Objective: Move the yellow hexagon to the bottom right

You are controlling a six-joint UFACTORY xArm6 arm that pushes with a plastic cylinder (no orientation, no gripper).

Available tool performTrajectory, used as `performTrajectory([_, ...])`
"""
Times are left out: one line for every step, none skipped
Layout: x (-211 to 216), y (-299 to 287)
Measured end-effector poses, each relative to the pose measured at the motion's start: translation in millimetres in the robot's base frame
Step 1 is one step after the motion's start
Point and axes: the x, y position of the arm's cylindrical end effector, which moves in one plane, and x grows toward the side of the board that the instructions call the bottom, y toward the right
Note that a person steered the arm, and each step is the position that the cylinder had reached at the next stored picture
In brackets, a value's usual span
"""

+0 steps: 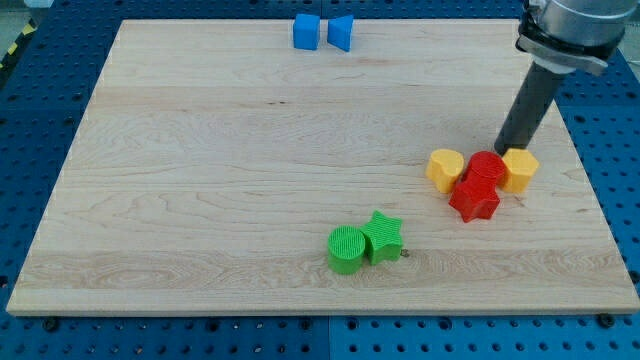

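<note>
Tip (506,152) at 11 o'clock of yellow hexagon (520,170), which touches red cylinder (487,167) at the desk (200,200) right edge. No jaws fitted. Risk: off-centre push drags reds or slips.

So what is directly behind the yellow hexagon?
My tip stands just behind the yellow hexagon, toward the view's top, beside the red cylinder. The rod covers the board there, so actual contact cannot be seen.

Pale wood-grain desk (200,180); two blue blocks (307,31) (341,32); yellow heart (445,168); yellow hexagon (520,171); two red blocks (487,166) (474,199); green cylinder (347,249); green star (383,236); dark rod (528,105).
</note>
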Motion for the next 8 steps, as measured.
performTrajectory([19.8, 0.0])
performTrajectory([29.9, -2.4])
performTrajectory([45.3, -15.7])
performTrajectory([67.2, -16.1])
performTrajectory([82.2, -16.2])
performTrajectory([90.5, -18.2])
performTrajectory([98.5, -23.5])
performTrajectory([109.2, -23.0])
